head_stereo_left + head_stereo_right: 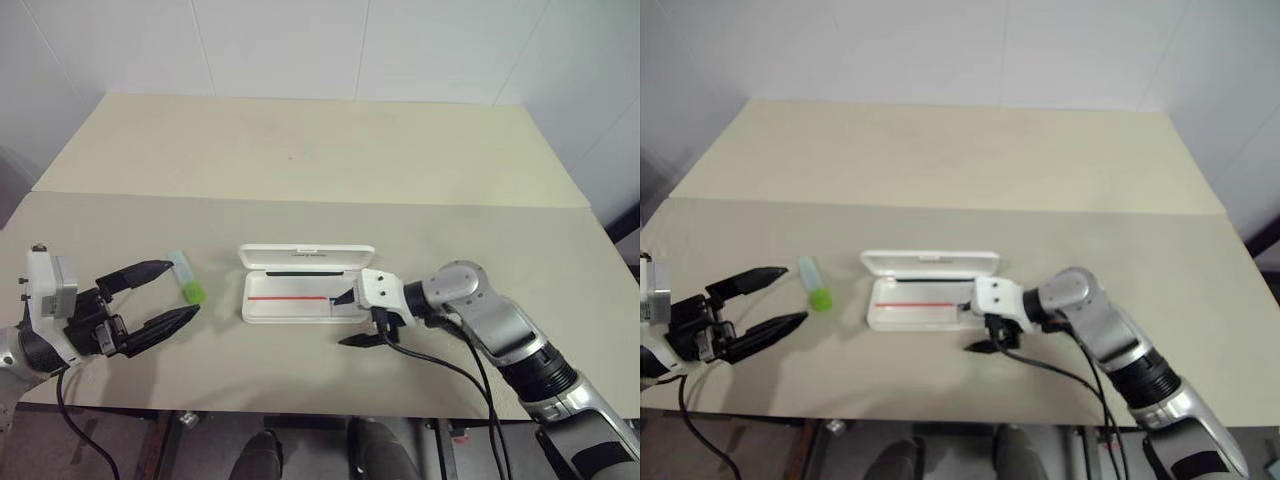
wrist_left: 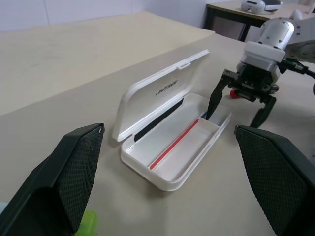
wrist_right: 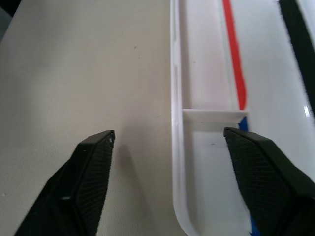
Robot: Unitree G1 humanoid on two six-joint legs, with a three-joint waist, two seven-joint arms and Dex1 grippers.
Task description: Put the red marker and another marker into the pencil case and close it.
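The right gripper stands with its two black fingers spread wide and nothing between them, one finger over the right end of the open pencil case and the other just outside its near wall, above the table. In the right wrist view the case's near wall runs between the two fingers, with a small divider crossing the tray and a red line running along the tray floor. The thin red line lying lengthwise in the tray is printed on its floor, not the red marker; a black strip lies along the hinge side under the raised lid, and I cannot tell whether that strip belongs to the marker. The lid stands up at the far side, small dark lettering on its inner face. The left gripper hovers to the left of the case, its jaws also wide apart and empty, pointing toward the case. The green highlighter lies on the table just beside the left gripper's far finger, between that gripper and the case, its bright green end toward the near edge.
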